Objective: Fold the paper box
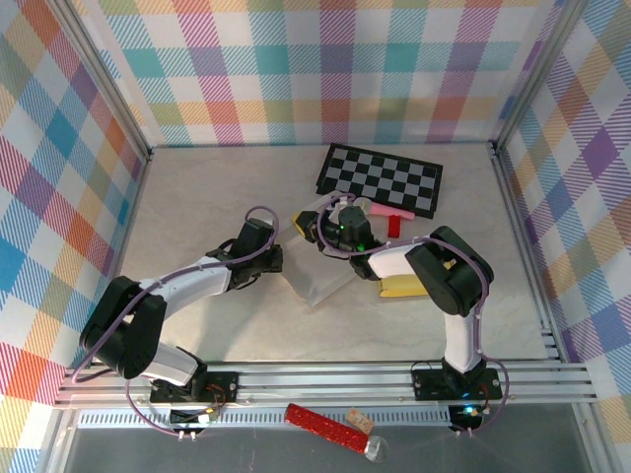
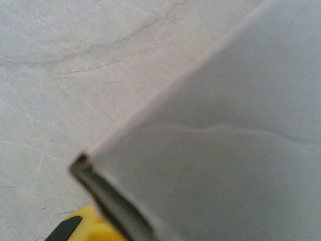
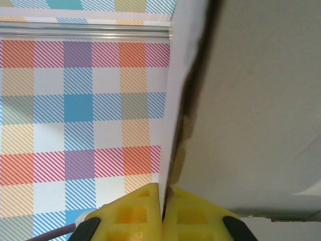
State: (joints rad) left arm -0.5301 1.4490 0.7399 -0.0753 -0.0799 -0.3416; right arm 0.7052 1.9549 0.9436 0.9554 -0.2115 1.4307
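The white paper box (image 1: 317,278) lies partly folded mid-table between my two grippers. My left gripper (image 1: 274,258) is at the box's left edge. In the left wrist view a white box panel (image 2: 225,150) fills the right side and its layered edge runs down past one yellow finger (image 2: 86,227); the other finger is hidden behind the panel. My right gripper (image 1: 340,225) is at the box's far side. In the right wrist view, the right gripper (image 3: 163,193) is shut with its yellow fingers pinched on a thin upright box panel (image 3: 181,75).
A black-and-white checkerboard (image 1: 380,179) lies behind the box, with a pink and red piece (image 1: 394,219) in front of it. A yellow object (image 1: 402,287) sits under the right forearm. A red item (image 1: 325,426) lies below the front rail. Plaid walls enclose the table.
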